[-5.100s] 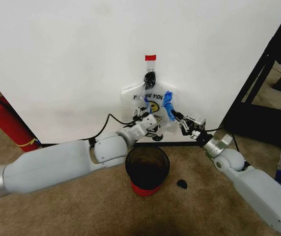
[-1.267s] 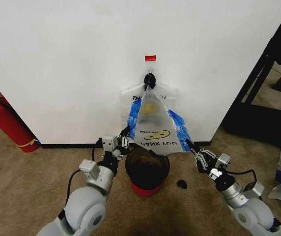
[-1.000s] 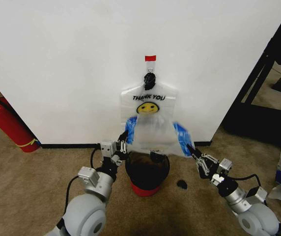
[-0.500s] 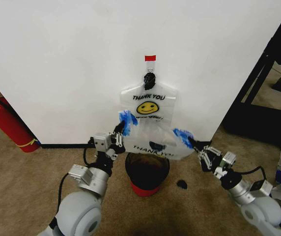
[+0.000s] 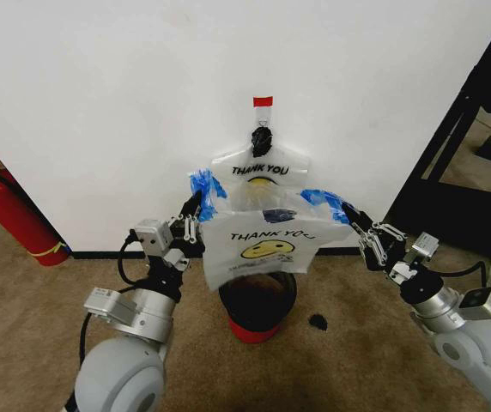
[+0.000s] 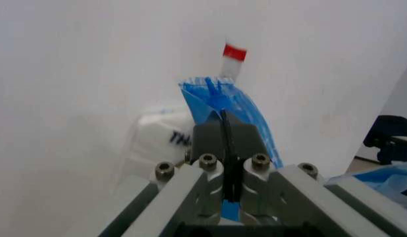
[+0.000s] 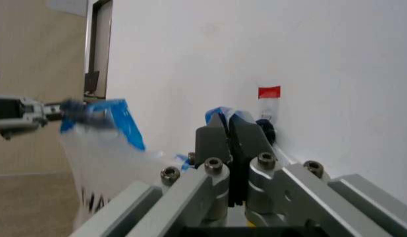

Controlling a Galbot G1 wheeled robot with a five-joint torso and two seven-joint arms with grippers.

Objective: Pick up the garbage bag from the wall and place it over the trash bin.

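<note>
My left gripper (image 5: 196, 204) is clenched on the blue-taped left edge of the garbage bag (image 5: 263, 245), and my right gripper (image 5: 357, 225) is clenched the same way on the blue-taped right edge. In the left wrist view the jaws are pressed together with the blue strip standing up between them. I hold the two edges apart and raised so the bag's mouth is stretched wide, which I judge it needs to be to go around a rim. The bag hangs between my grippers, its printed panel draped down in front of the wall (image 5: 117, 103) and just above the trash bin (image 5: 257, 300), which stands on the carpet directly below. Behind it, a second printed bag remains on the black hook (image 5: 262, 137) under the red tape tab (image 5: 263, 101). Holding both sides level keeps the opening centred over the bin.
</note>
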